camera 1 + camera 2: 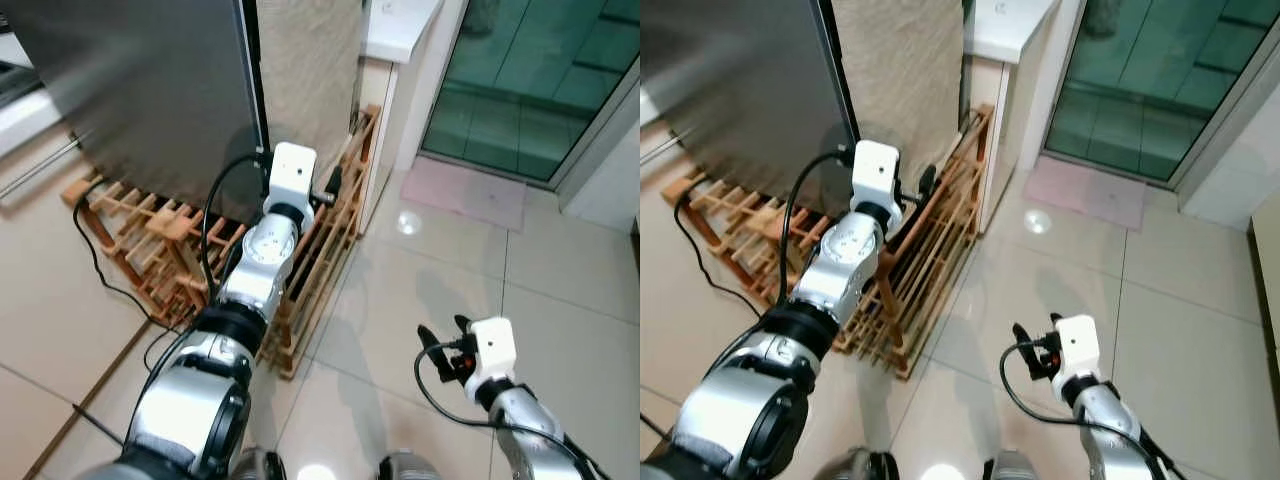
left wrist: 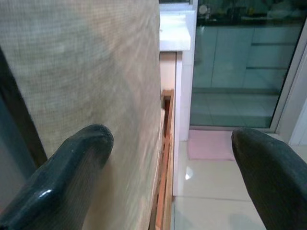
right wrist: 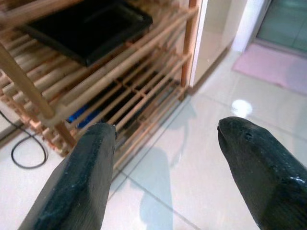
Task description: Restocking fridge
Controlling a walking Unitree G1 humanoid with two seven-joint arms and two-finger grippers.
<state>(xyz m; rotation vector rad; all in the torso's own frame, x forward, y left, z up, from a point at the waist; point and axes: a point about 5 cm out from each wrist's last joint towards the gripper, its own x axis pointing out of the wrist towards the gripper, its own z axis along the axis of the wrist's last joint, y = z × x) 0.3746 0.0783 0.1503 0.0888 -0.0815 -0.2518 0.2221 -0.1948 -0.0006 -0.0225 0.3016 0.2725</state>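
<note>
In the eye views, the left gripper [image 1: 335, 186] reaches forward beside the grey fridge door [image 1: 140, 90], above a wooden rack [image 1: 320, 260] on the tiled floor [image 1: 440, 290]. The right gripper [image 1: 440, 352] hangs low over the tiles. A pink mat [image 1: 465, 190] lies before a glass door [image 1: 530, 80].

The left wrist view shows 2 fingers [image 2: 62, 177] spread apart, next to a beige textured panel [image 2: 96, 96].

The right wrist view shows 2 fingers [image 3: 81, 182] spread apart, near the rack's slatted shelves [image 3: 96, 81], where a black tray [image 3: 91, 26] sits.
</note>
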